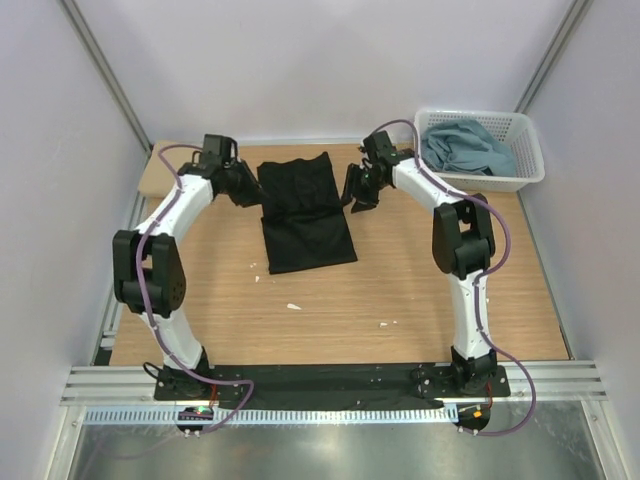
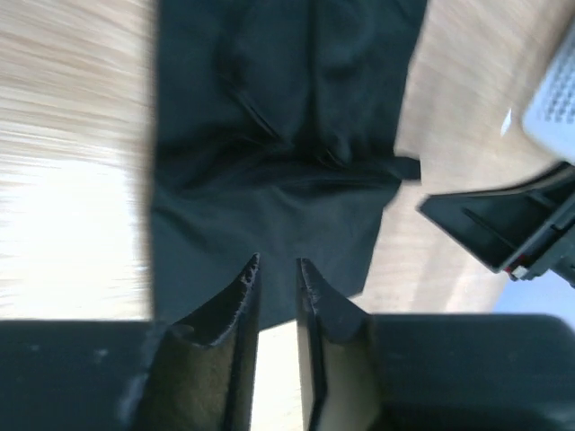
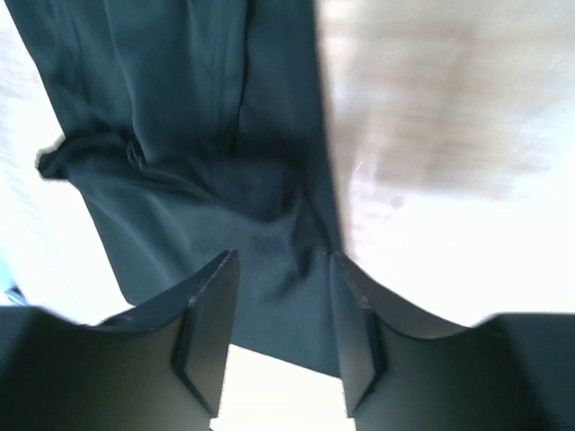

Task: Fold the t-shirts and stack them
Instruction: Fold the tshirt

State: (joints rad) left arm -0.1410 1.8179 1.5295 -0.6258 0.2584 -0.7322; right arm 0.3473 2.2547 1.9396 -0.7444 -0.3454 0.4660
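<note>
A black t-shirt (image 1: 305,215) is lying flat on the worktop (image 1: 400,290), midway between the left and right edges and closer to the far edge than the near one. Its long axis is running from the far edge toward the near edge, leaning slightly. It is looking partly folded, narrowed into a long strip.

The left arm (image 1: 170,215) is reaching in from the left, and the left jaws are hanging just beside the far part of the shirt's left side. They are standing slightly parted, a narrow gap showing, and gripping nothing. The right arm (image 1: 455,235) is mirroring it, with the right jaws just beside the shirt's right side. They are standing clearly wider apart, also gripping nothing, with cloth showing below and beyond them. Neither arm is sitting noticeably nearer, so the shirt is lying between the two.

In the far right corner a white basket (image 1: 530,165) is holding crumpled blue-grey shirts (image 1: 465,145).
</note>
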